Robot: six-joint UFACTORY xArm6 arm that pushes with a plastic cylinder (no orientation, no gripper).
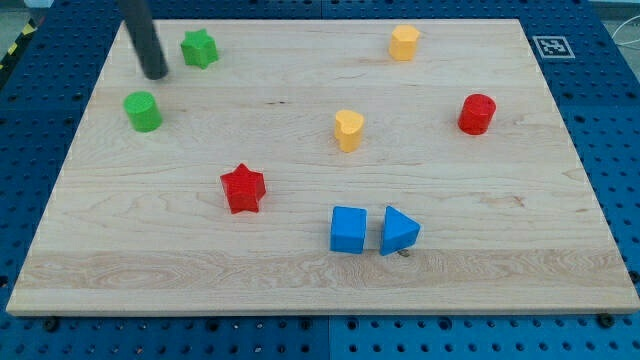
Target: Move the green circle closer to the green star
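Note:
The green circle (143, 111) stands near the view's left edge of the wooden board. The green star (199, 47) lies up and to the right of it, near the view's top edge. My tip (156, 75) is the lower end of the dark rod that comes in from the view's top left. It sits between the two green blocks, just above the circle and left and below the star. It touches neither block.
A red star (242, 188) lies left of centre. A yellow heart (348, 130) is at centre and a yellow hexagon (404, 43) at the top. A red cylinder (477, 114) is at right. A blue cube (348, 229) and a blue triangle (399, 231) lie at bottom centre.

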